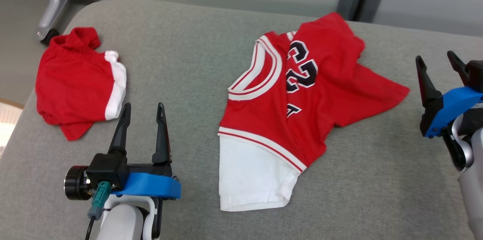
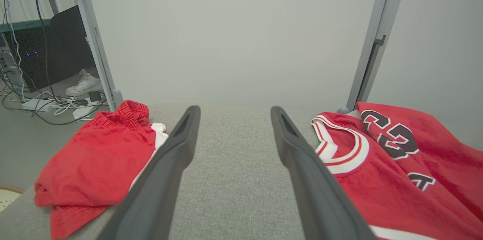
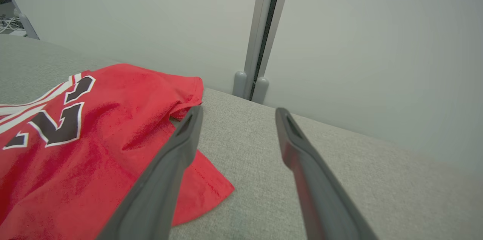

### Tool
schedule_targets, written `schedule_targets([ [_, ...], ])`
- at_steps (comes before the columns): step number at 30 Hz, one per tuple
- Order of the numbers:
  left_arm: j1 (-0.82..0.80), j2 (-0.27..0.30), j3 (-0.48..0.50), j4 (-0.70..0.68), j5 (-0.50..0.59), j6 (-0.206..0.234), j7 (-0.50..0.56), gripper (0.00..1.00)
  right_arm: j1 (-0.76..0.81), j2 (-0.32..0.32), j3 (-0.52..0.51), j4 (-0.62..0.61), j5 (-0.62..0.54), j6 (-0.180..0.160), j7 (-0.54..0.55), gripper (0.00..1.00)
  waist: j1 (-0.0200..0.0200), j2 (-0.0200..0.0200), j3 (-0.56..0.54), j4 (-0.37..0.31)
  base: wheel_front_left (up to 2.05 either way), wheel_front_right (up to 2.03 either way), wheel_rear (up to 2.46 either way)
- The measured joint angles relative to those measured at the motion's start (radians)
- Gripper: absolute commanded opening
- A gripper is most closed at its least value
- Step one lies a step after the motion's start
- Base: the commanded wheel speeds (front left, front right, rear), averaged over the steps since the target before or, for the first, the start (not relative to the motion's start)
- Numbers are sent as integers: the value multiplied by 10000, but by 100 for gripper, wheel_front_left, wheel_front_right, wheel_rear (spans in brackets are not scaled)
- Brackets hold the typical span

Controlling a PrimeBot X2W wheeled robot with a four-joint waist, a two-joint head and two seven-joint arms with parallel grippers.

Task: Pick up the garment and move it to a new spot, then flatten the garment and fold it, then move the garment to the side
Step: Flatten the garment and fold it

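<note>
I have the red jersey point(image 1: 302, 100) lying crumpled near the middle of the grey padded surface point(image 1: 188, 62), a bit toward 2 o'clock in the head view. It has a white-trimmed neckline, dark numbers across it, and a white panel at its 7 o'clock end. Nothing is gripping it.

The left gripper point(image 1: 143, 107) is at 7 o'clock with its fingers spread and empty, over bare surface between the jersey and the red shorts point(image 1: 75, 81). The shorts sit bunched at 9 o'clock, near the surface edge and well apart from the jersey.

The right gripper point(image 1: 435, 57) is at 3 o'clock with its fingers apart and nothing held. In the right wrist view its left finger point(image 3: 166, 179) overlaps the jersey's hem corner; I can't tell whether it is touching.

In the left wrist view a white shoe point(image 2: 83, 84) and cables point(image 2: 56, 104) are on the floor at 10 o'clock.
</note>
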Motion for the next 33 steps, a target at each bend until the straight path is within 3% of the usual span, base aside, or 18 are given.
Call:
schedule_targets([
  [8, -266, -98, -130, -15, -12, -25, 0, 100, -546, -221, 73, 2383, -36, 2, -130, 100, 1, 0, 692, 668, 0, 0, 0],
  [18, -552, -132, -201, 35, -71, 19, 0, 100, -1117, -161, -25, 4117, 36, 2, -625, 100, 0, 0, 1008, 854, 0, 0, 0],
  [19, -573, -130, -201, 33, -73, 35, 0, 100, -1178, -77, -23, 4226, 153, 2, -688, 45, 0, 0, 999, 831, 0, 0, 0],
  [20, -578, -132, -209, 36, -84, 63, 0, 100, -1238, -17, -2, 4314, 226, 0, -765, 7, 0, 0, 981, 806, 0, 0, 0],
  [21, -578, -132, -213, 44, -92, 65, 0, 100, -1272, 35, 38, 4387, 270, 0, -880, 0, 0, 0, 961, 768, 0, 0, 0],
  [33, -50, -136, 184, 142, -111, 65, -2, 100, -570, 353, 100, 4429, 1404, 2, -2349, 0, -1, 0, 178, -112, 0, 0, 0],
])
